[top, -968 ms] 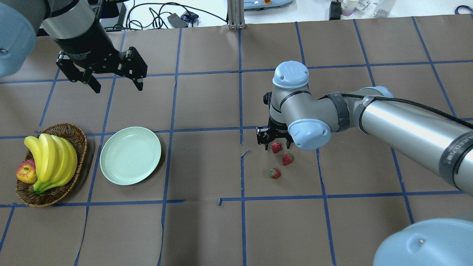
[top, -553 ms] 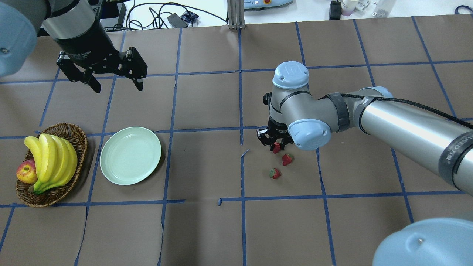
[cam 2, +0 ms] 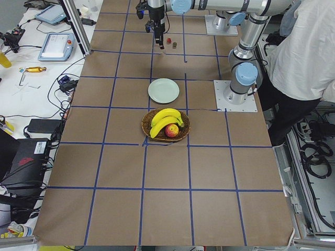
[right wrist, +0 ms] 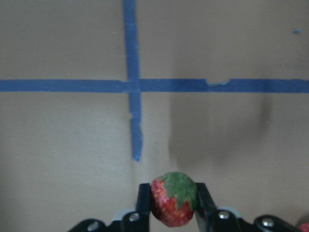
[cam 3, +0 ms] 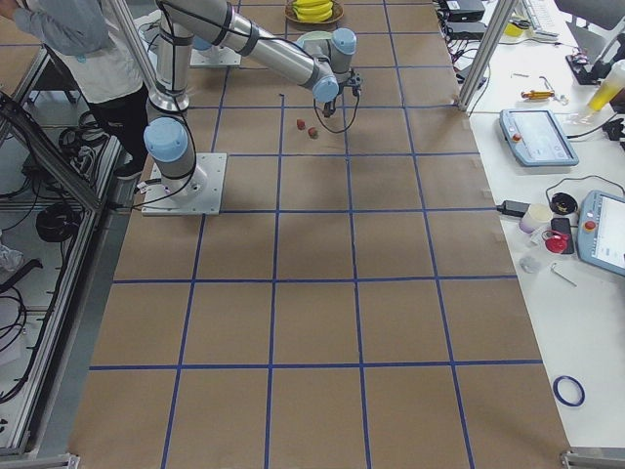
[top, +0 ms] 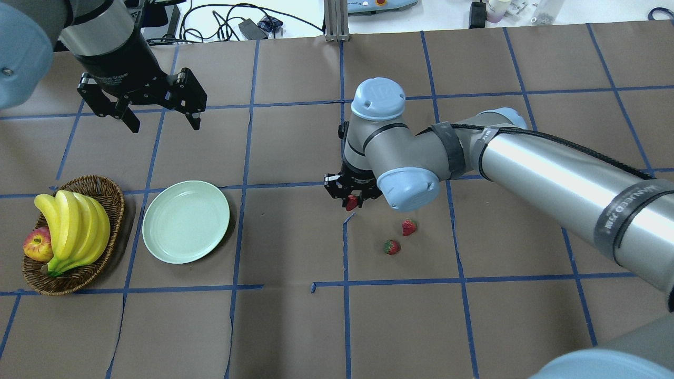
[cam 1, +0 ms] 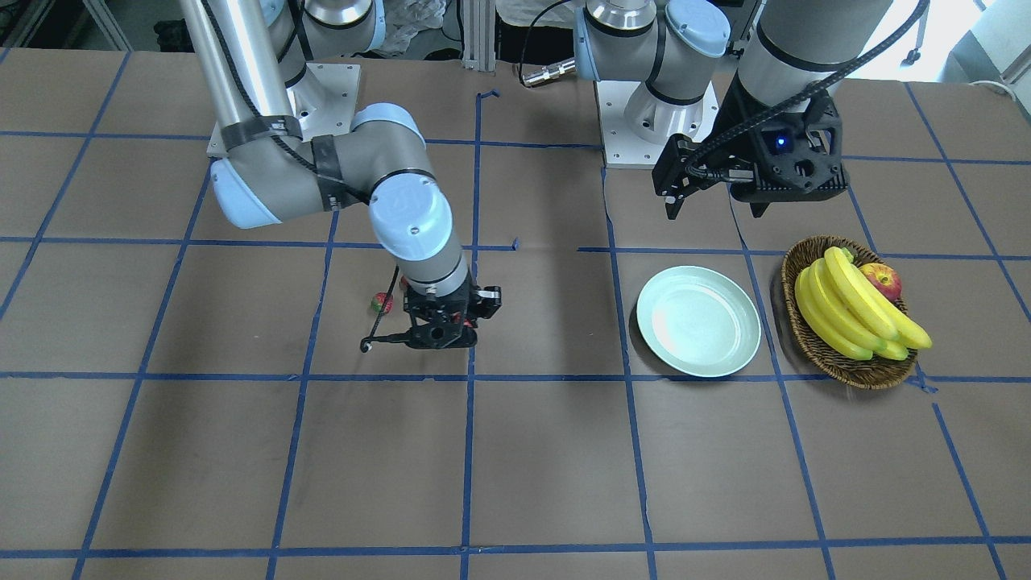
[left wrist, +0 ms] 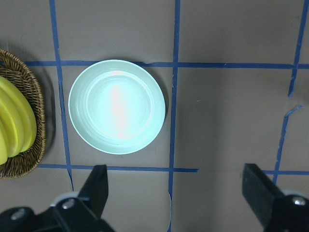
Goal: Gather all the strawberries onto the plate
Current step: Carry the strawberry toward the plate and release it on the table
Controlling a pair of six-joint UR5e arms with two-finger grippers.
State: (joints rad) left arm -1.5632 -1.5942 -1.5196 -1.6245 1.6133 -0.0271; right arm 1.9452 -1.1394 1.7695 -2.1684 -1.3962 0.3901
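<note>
My right end effector (top: 352, 201) is clenched on one strawberry (right wrist: 174, 198), pinched between both fingers with its green top facing the wrist camera; it hangs over a blue tape line (top: 345, 158) near the middle of the bench (top: 295, 326). A second strawberry (top: 409, 227) and a third strawberry (top: 392, 246) lie on the brown paper near each other, just to the right of the held one in the overhead view; both are well apart from the plate (top: 186, 221). The plate sits on the left half of the bench, just beside a wicker basket (top: 113, 195) holding bananas (top: 73, 226) and an apple (top: 37, 246). My left end effector (top: 165, 126) is released, fingers spread wide, and hovers beyond the plate; its wrist camera looks straight down on the plate.
</note>
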